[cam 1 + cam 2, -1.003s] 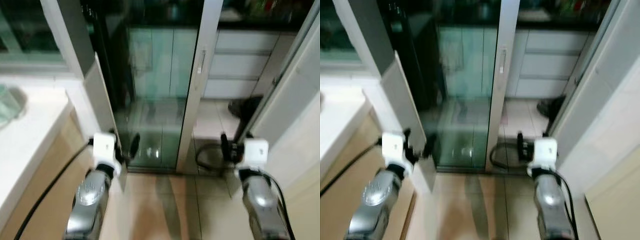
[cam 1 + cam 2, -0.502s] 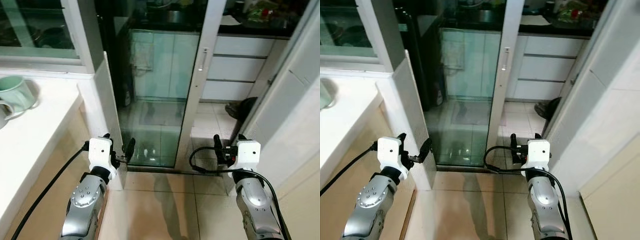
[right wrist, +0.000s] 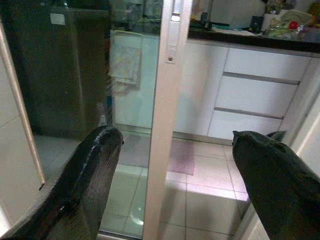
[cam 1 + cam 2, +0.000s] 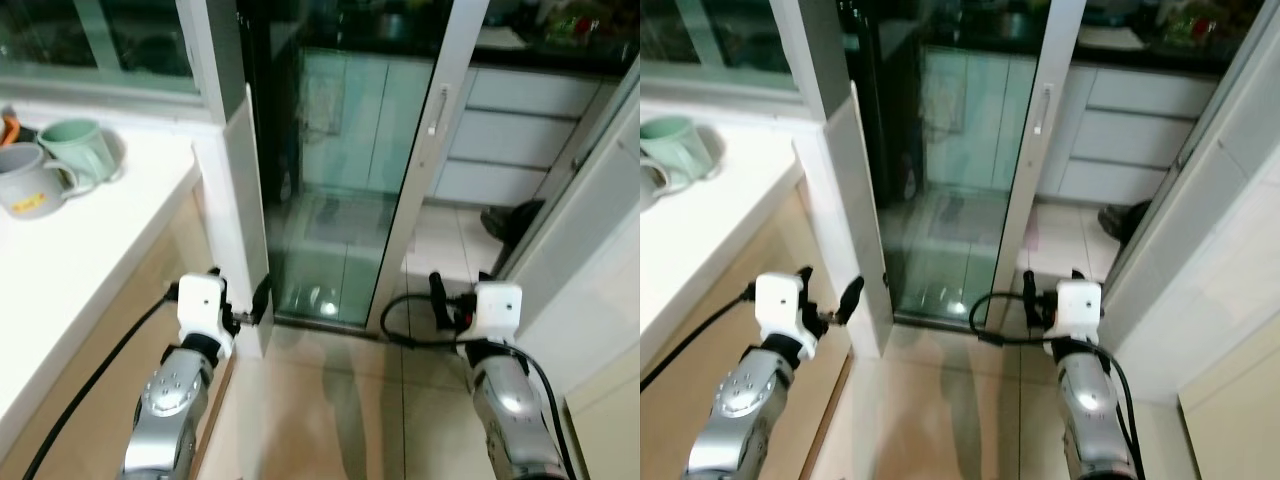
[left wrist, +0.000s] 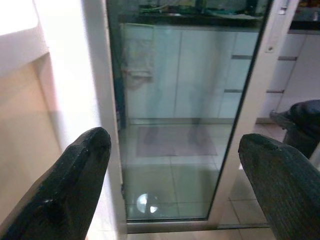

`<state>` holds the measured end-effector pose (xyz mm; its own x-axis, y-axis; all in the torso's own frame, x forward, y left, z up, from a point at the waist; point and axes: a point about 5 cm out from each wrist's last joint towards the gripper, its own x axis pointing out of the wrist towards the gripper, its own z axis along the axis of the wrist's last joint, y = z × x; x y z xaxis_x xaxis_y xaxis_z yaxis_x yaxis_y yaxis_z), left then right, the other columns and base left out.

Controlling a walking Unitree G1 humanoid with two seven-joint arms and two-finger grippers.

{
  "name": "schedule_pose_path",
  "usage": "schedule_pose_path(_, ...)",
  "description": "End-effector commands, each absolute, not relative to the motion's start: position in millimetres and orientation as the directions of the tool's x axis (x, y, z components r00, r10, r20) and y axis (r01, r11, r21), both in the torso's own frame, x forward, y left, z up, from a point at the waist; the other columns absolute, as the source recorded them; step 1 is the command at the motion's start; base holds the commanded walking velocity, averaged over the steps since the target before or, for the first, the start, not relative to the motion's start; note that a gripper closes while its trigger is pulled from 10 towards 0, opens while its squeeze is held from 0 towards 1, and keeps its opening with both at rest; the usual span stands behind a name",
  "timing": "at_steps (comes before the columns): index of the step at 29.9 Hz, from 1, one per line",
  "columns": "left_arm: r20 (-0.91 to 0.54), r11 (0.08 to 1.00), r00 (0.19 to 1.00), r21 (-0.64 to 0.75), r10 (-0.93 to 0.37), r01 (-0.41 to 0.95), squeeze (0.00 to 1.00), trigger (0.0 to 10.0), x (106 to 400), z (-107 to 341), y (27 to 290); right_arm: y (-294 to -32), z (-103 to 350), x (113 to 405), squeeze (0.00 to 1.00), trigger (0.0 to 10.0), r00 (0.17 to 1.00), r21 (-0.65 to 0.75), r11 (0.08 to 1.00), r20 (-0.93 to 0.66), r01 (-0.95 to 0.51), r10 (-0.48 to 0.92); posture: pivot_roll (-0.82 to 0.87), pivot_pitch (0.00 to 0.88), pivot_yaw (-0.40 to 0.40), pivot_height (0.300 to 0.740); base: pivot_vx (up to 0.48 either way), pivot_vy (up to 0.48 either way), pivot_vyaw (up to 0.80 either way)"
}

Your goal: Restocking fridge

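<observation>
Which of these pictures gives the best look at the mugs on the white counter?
The left eye view: both mugs, the green mug and the grey mug, stand whole on the counter. In the right eye view they sit cut off at the edge.

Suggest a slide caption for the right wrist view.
Open right pincer facing a sliding glass door, white kitchen drawers beyond.

Both silver arms held forward and low, left gripper (image 5: 172, 185) and right gripper (image 3: 175, 180) apparently spread wide, empty
</observation>
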<state>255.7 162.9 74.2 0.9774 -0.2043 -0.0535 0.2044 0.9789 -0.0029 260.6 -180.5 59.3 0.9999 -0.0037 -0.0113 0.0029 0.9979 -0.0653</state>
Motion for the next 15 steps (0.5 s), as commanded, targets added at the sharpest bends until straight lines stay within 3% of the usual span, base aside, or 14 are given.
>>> schedule_pose_path(1,-0.048,0.978,0.977,0.001,-0.209,0.209,0.00,10.0,257.9,77.1,160.9,-182.4,61.1,261.3,0.00,10.0,1.000,-0.072,0.997,-0.008,0.005,-0.005,-0.09,0.000,0.006,0.740,0.000,0.000,0.00)
schedule_pose_path(15,-0.069,0.973,0.972,0.024,-0.225,0.228,0.00,10.0,261.2,73.9,157.8,-173.8,52.8,255.3,0.00,10.0,0.999,-0.049,0.999,-0.040,-0.012,0.010,-0.08,0.000,0.006,0.740,0.000,0.000,0.00)
